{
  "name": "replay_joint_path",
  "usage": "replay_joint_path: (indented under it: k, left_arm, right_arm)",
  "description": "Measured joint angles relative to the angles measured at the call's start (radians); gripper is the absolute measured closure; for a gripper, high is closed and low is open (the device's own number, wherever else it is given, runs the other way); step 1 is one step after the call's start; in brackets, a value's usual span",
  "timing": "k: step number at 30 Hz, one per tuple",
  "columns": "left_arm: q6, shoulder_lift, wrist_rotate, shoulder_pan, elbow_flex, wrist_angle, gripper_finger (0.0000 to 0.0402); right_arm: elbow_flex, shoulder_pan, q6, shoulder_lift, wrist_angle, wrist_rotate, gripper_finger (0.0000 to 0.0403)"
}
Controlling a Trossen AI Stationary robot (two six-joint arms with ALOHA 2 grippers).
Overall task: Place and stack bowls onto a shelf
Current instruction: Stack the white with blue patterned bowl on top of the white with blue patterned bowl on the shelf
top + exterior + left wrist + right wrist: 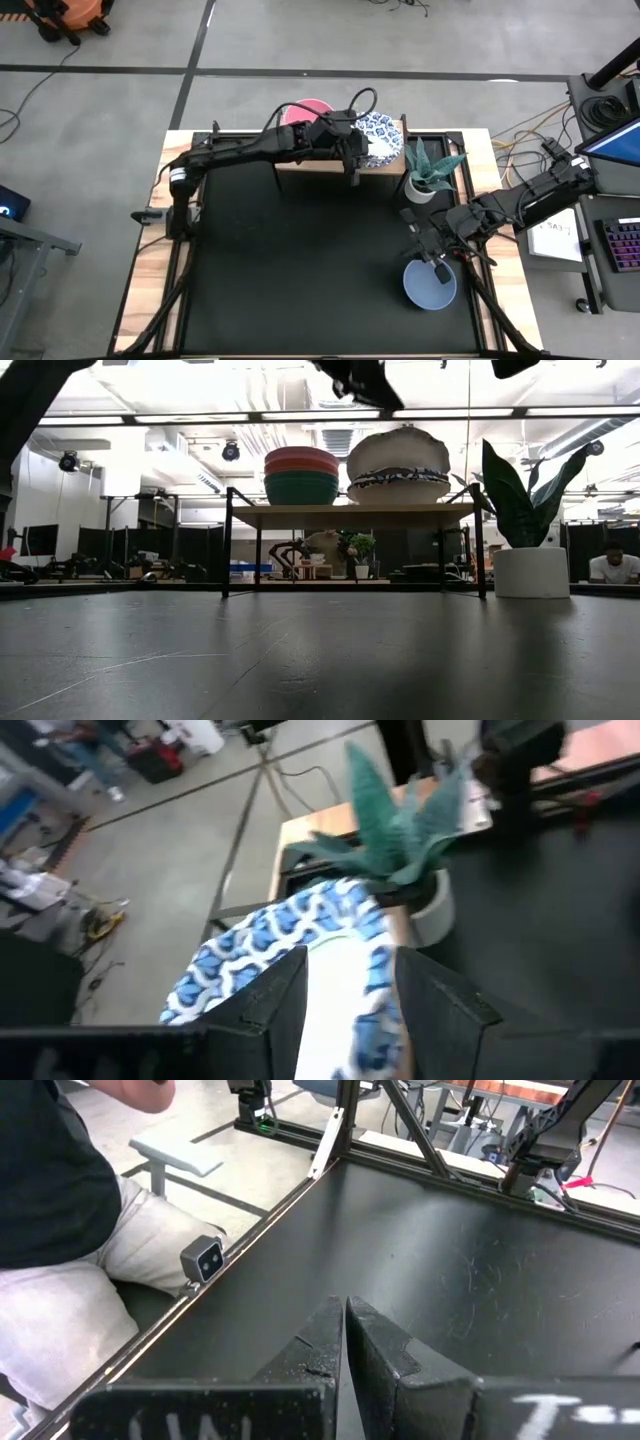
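Note:
The shelf (340,515) stands at the table's far middle. On its left part sits a stack of a green, a red and a pink bowl (300,475). On its right part sit white bowls with blue patterned rims (398,465), the top one tilted on the one below. My left gripper (345,965) hangs open just above these white bowls (290,935), its fingers apart over the rim and touching nothing. A slate-blue bowl (430,283) rests on the table at the near right. My right gripper (345,1330) is shut and waits in the air above that bowl.
A white pot with a spiky green plant (430,178) stands right of the shelf, close to the white bowls. A person (60,1210) sits beside the table's edge in the right wrist view. The black tabletop (300,270) lies bare between the arms.

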Motion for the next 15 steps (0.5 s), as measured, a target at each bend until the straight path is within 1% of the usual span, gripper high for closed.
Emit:
replay_joint_path:
  k: [2, 8, 15]
  left_arm:
    - [-0.006, 0.0, -0.017, 0.014, -0.043, 0.042, 0.0271]
    - [-0.037, -0.001, -0.035, 0.04, -0.106, 0.071, 0.0282]
    - [-0.041, 0.007, -0.044, 0.039, -0.133, 0.072, 0.0287]
  right_arm:
    - [0.0, 0.0, 0.0, 0.0, 0.0, 0.0, 0.0394]
    - [0.0, 0.0, -0.001, 0.0, 0.0, 0.0, 0.0394]
    - [0.0, 0.0, -0.009, 0.0, 0.0, 0.0, 0.0394]
